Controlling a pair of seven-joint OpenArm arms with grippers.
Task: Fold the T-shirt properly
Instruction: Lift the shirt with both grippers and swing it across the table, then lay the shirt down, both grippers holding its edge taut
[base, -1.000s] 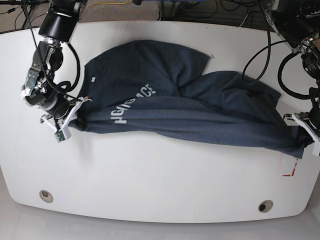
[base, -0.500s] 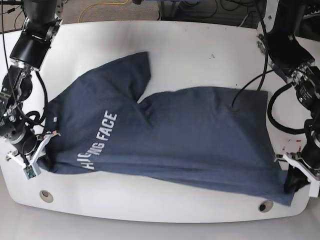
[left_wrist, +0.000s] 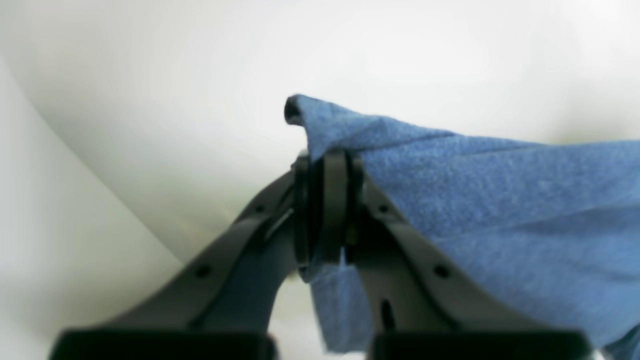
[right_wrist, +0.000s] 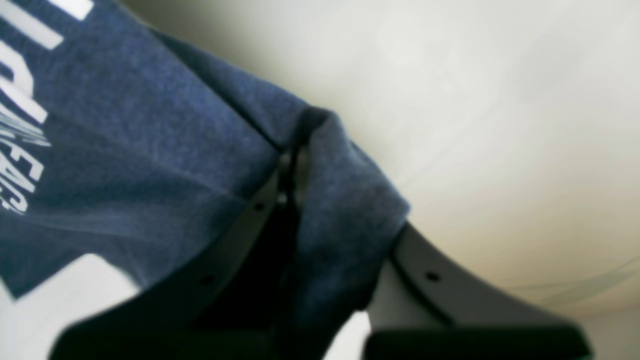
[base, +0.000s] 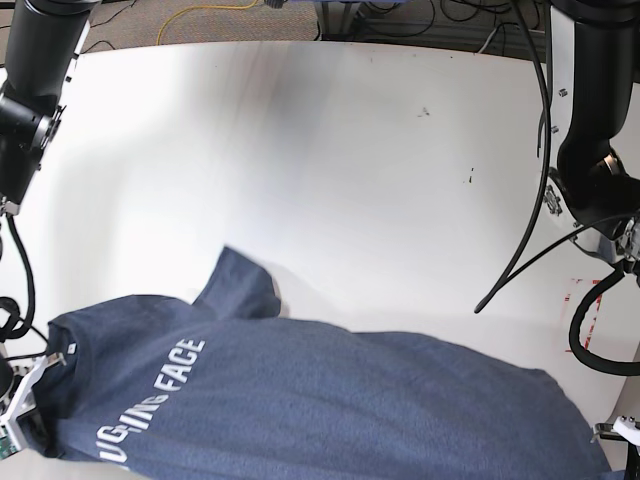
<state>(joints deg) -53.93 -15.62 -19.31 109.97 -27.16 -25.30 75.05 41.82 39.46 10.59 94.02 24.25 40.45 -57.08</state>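
The dark navy T-shirt (base: 330, 400) hangs spread above the near side of the white table (base: 350, 170), one sleeve (base: 240, 285) pointing toward the far side. Its white lettering (base: 150, 400) faces up, and a small white neck tag (base: 70, 348) shows at the left. My right gripper (base: 30, 395) at the bottom left is shut on the shirt's left edge; in the right wrist view the fabric (right_wrist: 150, 125) bunches over the closed gripper (right_wrist: 292, 160). My left gripper (left_wrist: 327, 165) is shut on a corner of blue cloth (left_wrist: 475, 200); in the base view it barely shows at the bottom right.
A black cable (base: 520, 240) hangs from the arm on the right and loops above the table. Red tape marks (base: 585, 300) sit near the right edge. Two small dark specks (base: 425, 112) dot the far tabletop. More cables lie beyond the far edge.
Both grippers, still shut on the shirt, have lifted it higher above the table. The cloth has opened out flatter.
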